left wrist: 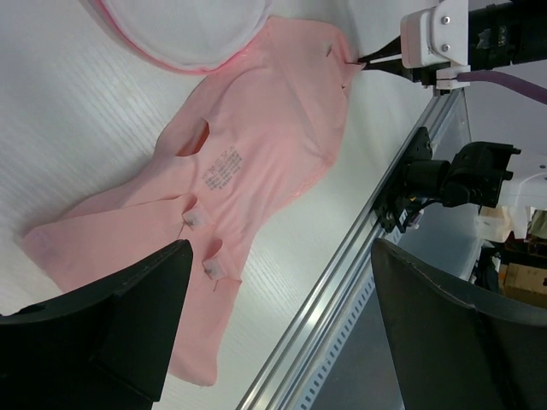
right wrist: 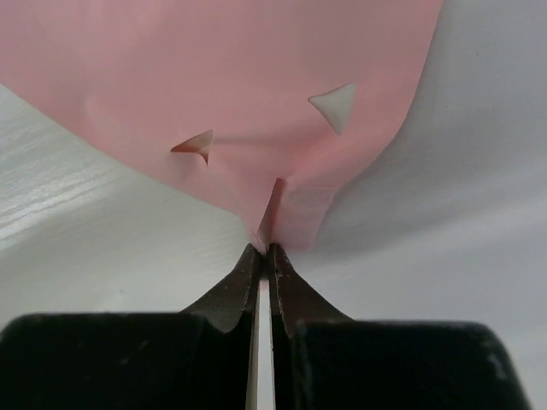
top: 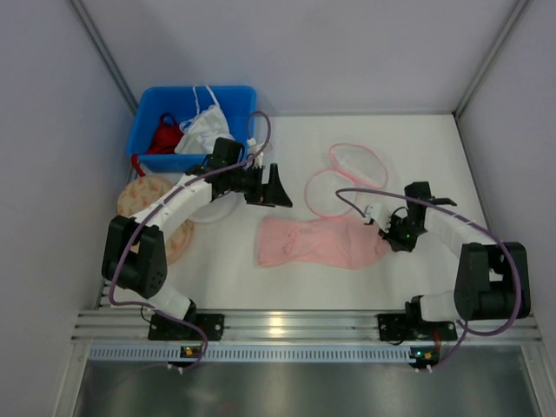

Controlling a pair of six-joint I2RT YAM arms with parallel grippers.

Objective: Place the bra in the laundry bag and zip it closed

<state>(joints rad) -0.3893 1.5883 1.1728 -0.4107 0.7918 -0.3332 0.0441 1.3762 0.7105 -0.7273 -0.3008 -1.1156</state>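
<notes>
White tabletop [top: 417, 143]: walled at the far, left and right edges, railed along the near one. In the far-left corner, a blue plastic bin [top: 143, 130] holding a red garment [top: 163, 137] and a white garment [top: 204, 130], seen only from overhead. Along the left edge, partly under the left arm, a beige orange-patterned round pouch [top: 143, 195].

At mid-table, closer to the near edge: the soft pale salmon-pink fabric bra [top: 317, 241], spread flat, outside the bag. Just beyond its right half, toward the far edge: the round see-through white mesh laundry bag [top: 352, 169] of two joined pink-rimmed discs, lying flat.

From the left wrist only: grey print and small white tabs on the bra [left wrist: 256, 145], and the bag's pink rim [left wrist: 188, 26] meeting the cloth's edge.

Over the bra's far-left corner, the left gripper [top: 282, 188], raised, jaws spread wide [left wrist: 282, 248], holding nothing. At the bra's right end, the right gripper [top: 383, 233]; up close, jaws pressed together [right wrist: 263, 249] on a small fold of the bra's edge [right wrist: 256, 68].

Bare surface toward the far-right corner, and a narrower strip between bra and near rail.
</notes>
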